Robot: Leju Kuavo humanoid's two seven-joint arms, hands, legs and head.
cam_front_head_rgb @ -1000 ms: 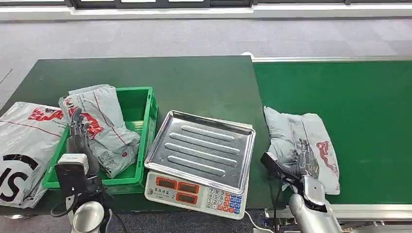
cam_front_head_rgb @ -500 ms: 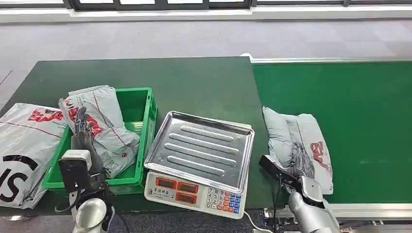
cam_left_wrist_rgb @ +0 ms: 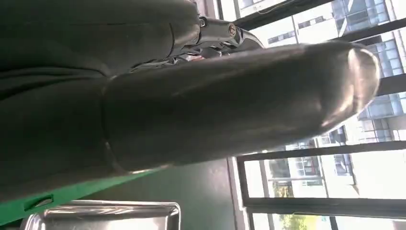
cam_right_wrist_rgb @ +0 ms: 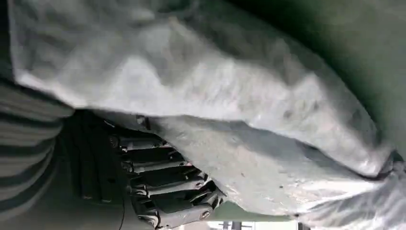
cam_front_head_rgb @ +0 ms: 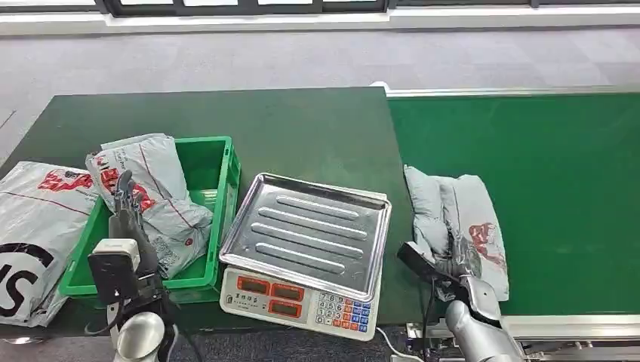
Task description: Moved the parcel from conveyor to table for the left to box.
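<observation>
A grey parcel (cam_front_head_rgb: 460, 219) with red print lies bunched on the green conveyor belt (cam_front_head_rgb: 543, 166), close to its left edge. My right hand (cam_front_head_rgb: 464, 260) grips the parcel's near end; in the right wrist view its dark fingers (cam_right_wrist_rgb: 163, 182) lie under the crumpled grey parcel (cam_right_wrist_rgb: 230, 96). On the dark green table (cam_front_head_rgb: 287, 128) stands a green box (cam_front_head_rgb: 215, 162) with another grey parcel (cam_front_head_rgb: 155, 196) in it. My left hand (cam_front_head_rgb: 127, 219) stands over the box's near left side, fingers straight and apart, holding nothing; its thumb (cam_left_wrist_rgb: 230, 96) looms large in the left wrist view.
A scale with a steel tray (cam_front_head_rgb: 302, 241) and a keypad sits between the box and the belt. A large grey parcel (cam_front_head_rgb: 38, 219) lies on the table's left end, beside the box. The far edge of the table is bare.
The parcel on the belt has bunched narrower and drawn slightly toward the table under my right hand. The view has shifted a little. My left hand has hardly moved.
</observation>
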